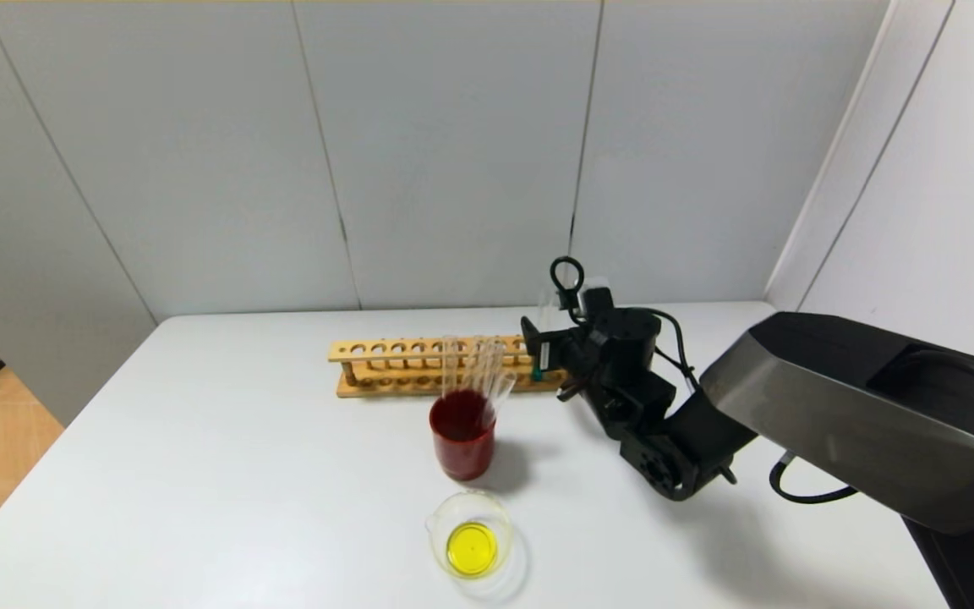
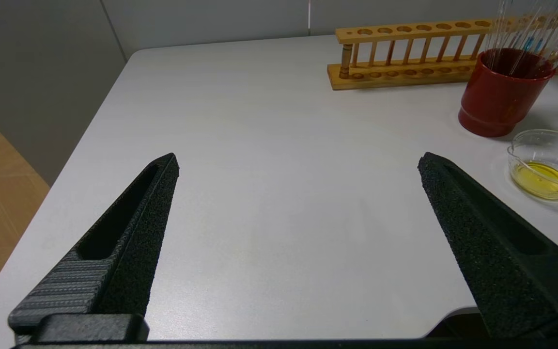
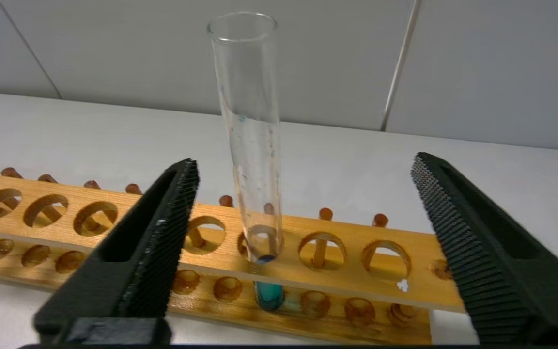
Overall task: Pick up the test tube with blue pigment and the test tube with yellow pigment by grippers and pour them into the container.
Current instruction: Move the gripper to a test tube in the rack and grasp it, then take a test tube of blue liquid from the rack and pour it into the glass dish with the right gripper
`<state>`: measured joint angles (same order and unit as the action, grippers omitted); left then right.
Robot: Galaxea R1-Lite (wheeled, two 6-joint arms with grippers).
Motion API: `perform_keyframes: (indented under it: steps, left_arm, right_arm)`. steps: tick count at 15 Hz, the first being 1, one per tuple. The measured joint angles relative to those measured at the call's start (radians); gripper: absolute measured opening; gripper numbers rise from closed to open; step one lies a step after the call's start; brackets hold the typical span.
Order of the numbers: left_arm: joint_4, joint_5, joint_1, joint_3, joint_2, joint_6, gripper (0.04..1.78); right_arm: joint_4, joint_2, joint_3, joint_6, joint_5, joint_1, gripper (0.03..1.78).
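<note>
Right wrist view puts the test tube with blue pigment (image 3: 250,145) squarely between the right gripper (image 3: 303,169)'s wide-apart jaws, touching neither. The tube stands upright in the wooden rack (image 3: 337,252), long axis vertical, open mouth up, teal liquid at its rounded bottom. This arm is clearly the nearer; closing on the glass above the rack looks like the coming move. The left gripper (image 2: 298,165) hangs over bare tabletop (image 2: 269,121), jaws spread, well apart from the container (image 1: 472,534), which holds yellow liquid.
</note>
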<state>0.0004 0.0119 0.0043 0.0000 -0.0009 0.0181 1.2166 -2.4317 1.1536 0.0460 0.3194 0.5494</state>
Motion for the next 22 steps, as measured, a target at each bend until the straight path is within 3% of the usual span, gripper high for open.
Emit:
perform_keyframes:
  steps: [2, 6, 8, 17, 22]
  left_arm:
    - [0.000, 0.000, 0.000, 0.000, 0.000, -0.001, 1.75]
    - [0.000, 0.000, 0.000, 0.000, 0.000, 0.000, 1.75]
    - [0.000, 0.000, 0.000, 0.000, 0.000, 0.000, 1.75]
    - [0.000, 0.000, 0.000, 0.000, 0.000, 0.000, 1.75]
    - [0.000, 0.000, 0.000, 0.000, 0.000, 0.000, 1.75]
  right_arm:
    - [-0.002, -0.008, 0.017, -0.002, -0.005, 0.008, 1.23]
    - [-0.004, -0.021, 0.052, -0.010, -0.028, 0.028, 0.51]
    - [-0.004, -0.024, 0.055, -0.009, -0.025, 0.031, 0.33]
    - [-0.007, -0.007, 0.055, -0.010, -0.017, 0.027, 0.32]
    - [-0.100, 0.106, 0.057, -0.056, -0.025, 0.026, 0.32]
